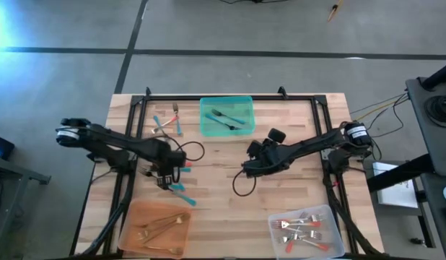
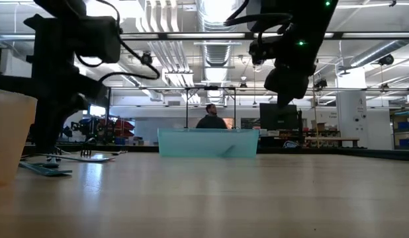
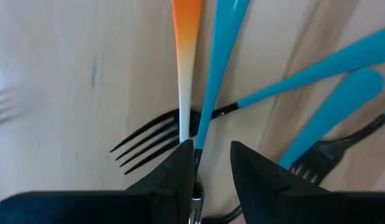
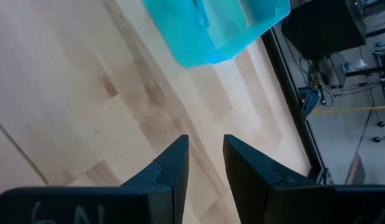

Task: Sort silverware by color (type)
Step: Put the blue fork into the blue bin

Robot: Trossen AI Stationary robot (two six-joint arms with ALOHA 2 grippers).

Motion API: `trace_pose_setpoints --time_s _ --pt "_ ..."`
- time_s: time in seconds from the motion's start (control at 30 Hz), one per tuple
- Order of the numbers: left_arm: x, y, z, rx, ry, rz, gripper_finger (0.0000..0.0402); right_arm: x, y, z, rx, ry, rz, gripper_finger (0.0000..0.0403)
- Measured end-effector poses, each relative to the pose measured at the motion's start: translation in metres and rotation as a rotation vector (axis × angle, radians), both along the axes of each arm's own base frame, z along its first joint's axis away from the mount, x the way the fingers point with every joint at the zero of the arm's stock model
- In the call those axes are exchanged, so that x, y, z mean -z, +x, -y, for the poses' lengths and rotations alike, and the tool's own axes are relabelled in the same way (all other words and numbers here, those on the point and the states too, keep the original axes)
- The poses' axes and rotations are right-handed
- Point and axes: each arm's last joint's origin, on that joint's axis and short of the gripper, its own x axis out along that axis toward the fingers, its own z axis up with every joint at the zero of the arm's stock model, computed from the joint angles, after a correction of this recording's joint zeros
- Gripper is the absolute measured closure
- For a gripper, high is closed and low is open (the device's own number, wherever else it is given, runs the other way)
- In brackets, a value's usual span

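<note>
Left hand, fingers spread, hovers over slim crossed blue-handled forks and an orange-handled one on the wooden surface.

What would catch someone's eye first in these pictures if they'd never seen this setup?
Probably the three trays: the teal tray at the table's far edge holding teal-handled forks, the orange tray at the near left with gold pieces, and the clear tray at the near right with red-handled ones. Next, the left gripper, low over a small pile of loose silverware at left centre, while the right gripper hangs mid-table over bare wood.
</note>
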Motion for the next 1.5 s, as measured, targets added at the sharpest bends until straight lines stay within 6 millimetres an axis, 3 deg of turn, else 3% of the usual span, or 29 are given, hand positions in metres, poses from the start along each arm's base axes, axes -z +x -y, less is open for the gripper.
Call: trace_pose_setpoints --time_s 0.33,1.1,1.2,1.37,1.5 --pt "0.016 0.005 0.0 0.004 0.008 -0.087 0.0313 0.0 0.004 0.001 -0.052 -0.001 -0.004 0.0312" --pt "0.023 0.014 0.002 0.035 -0.059 -0.016 0.0314 0.0 0.009 0.004 -0.077 0.001 0.012 0.0312" --pt "0.023 0.014 0.002 0.033 -0.056 -0.016 0.033 0.0 0.009 0.004 -0.077 0.001 0.012 0.0312" --pt "0.021 0.015 0.002 0.027 -0.056 -0.018 0.039 0.0 0.009 0.004 -0.077 0.001 0.013 0.0312" --pt "0.017 0.017 0.003 0.029 -0.069 -0.021 0.0393 -0.002 0.01 0.004 -0.083 0.001 0.014 0.0312"
